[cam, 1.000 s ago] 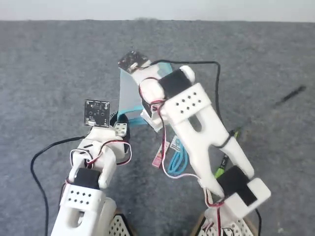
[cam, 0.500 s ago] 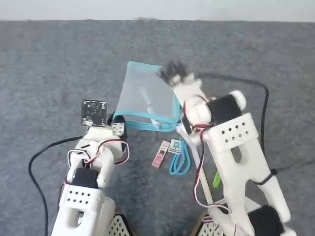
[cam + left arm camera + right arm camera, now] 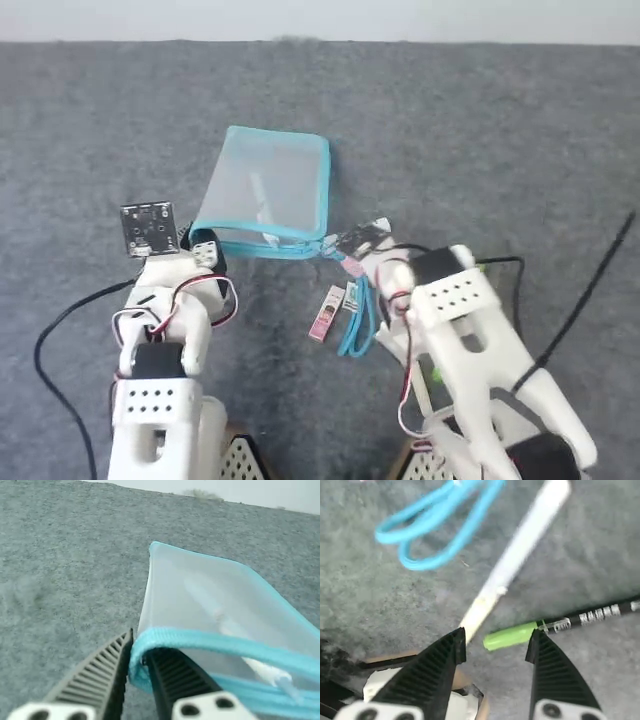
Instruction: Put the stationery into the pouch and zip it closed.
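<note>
At centre left of the high view, the left tool (image 3: 203, 243) pinches the lower left corner of the pouch (image 3: 270, 185). Grey bench (image 3: 520, 130) spreads wide beyond it. A pale item inside the pouch is hard to make out. At lower centre lie a small pink item (image 3: 322, 315) and a blue loop (image 3: 356, 322). The right tool (image 3: 497, 637) gapes over a green-capped pen (image 3: 580, 617), which is cut off at the frame edge.

Grey felt table (image 3: 520, 130), pale wall (image 3: 400, 18)
</note>
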